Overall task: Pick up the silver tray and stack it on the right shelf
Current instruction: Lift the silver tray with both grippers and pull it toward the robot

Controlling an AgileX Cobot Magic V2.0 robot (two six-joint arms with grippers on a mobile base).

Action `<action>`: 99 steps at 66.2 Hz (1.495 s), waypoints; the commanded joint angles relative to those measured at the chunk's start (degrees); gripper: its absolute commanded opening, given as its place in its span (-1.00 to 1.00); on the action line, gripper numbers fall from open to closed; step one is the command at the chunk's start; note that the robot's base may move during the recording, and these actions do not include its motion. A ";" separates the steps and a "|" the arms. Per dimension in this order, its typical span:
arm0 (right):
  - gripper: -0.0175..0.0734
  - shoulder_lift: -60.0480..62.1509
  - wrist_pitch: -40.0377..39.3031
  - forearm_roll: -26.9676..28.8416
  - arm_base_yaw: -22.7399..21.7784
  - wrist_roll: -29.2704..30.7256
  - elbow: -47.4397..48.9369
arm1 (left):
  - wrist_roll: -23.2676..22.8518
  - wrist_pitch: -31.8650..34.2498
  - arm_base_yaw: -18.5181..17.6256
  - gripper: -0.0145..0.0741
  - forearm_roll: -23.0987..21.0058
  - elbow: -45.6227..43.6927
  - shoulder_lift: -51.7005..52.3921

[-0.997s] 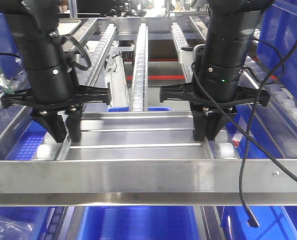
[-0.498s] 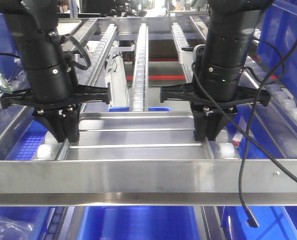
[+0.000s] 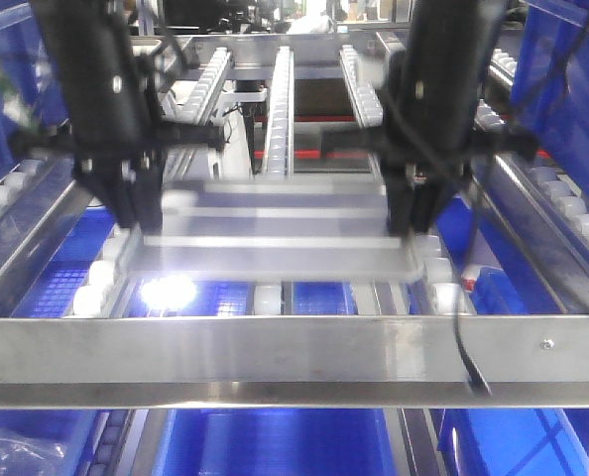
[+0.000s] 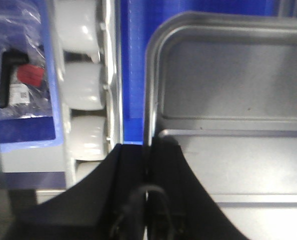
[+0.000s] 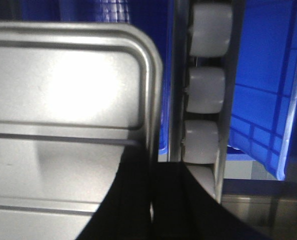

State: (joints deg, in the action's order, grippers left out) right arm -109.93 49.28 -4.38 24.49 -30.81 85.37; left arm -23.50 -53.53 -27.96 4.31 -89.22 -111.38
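Stainless steel dominates. The tray's starting shelf (image 3: 294, 347), a sloping roller rack with a flat front bar, fills the front view. I take this rack as the pick-up place, but can't fully confirm it.

The silver tray (image 3: 275, 238) is motion-blurred and hangs between both arms over the rack's near end. It looks clear of the white rollers (image 3: 108, 273) beneath it. Blue bins (image 3: 275, 436) show through below.

The left gripper (image 3: 136, 203) is on the tray's left rim. In the wrist view its fingers (image 4: 128, 175) are pinched on the edge, one on each side, with no gap. The right gripper (image 3: 413, 213) mirrors this on the right rim, fingers (image 5: 133, 195) clamped over the edge just beside a roller row (image 5: 204, 90). The two floor ridges are visible in both wrist views, so it's the right tray.

Progress, as a judgement:
- **Done:** the grab, with a solid two-sided hold, and the tray is airborne.
- **Left:** move to the drop spot, set the tray down level on the right shelf, and open both jaws.

No other tray to stack onto shows in these views.
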 commanded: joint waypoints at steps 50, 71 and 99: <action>-0.48 21.91 3.47 -0.92 11.24 -13.20 -10.83 | -7.40 -1.61 -4.65 -0.90 -1.92 14.36 26.34; -0.48 32.82 4.45 -4.09 15.65 -18.65 -22.83 | -23.02 -2.03 -17.44 -0.90 4.59 25.47 34.51; -0.48 43.16 5.32 -4.63 25.06 -30.14 -34.48 | -39.33 -8.60 -32.79 -0.90 12.72 31.87 39.29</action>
State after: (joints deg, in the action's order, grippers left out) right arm -69.12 55.87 -7.79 47.36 -57.56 50.45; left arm -58.01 -60.97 -57.42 13.66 -56.19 -73.96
